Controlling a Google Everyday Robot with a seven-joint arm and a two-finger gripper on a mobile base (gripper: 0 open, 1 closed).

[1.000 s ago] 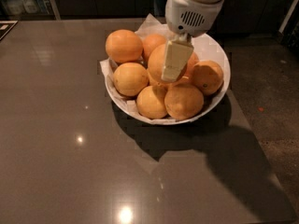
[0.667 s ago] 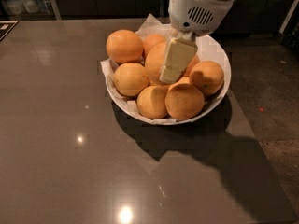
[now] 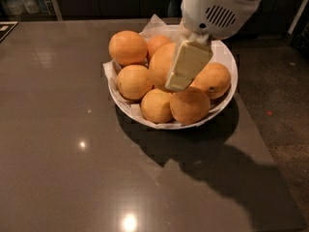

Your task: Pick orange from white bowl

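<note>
wrist housing (image 3: 217, 6): showing as a rounded white shell with dark vent slots
gripper (image 3: 182, 77): showing cream and blocky, hanging below it, far, right of centre

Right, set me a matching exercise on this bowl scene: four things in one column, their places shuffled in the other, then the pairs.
Things
1. gripper
2. orange with the small dark dot
3. crumpled white paper
4. white bowl

Places
A. pokes up past the bowl's far rim
B. stands on the dark table
C. right side of the pile
D. over the middle of the pile, against the big central orange

Pairs: 1-D, 2-C, 3-A, 4-B
</note>
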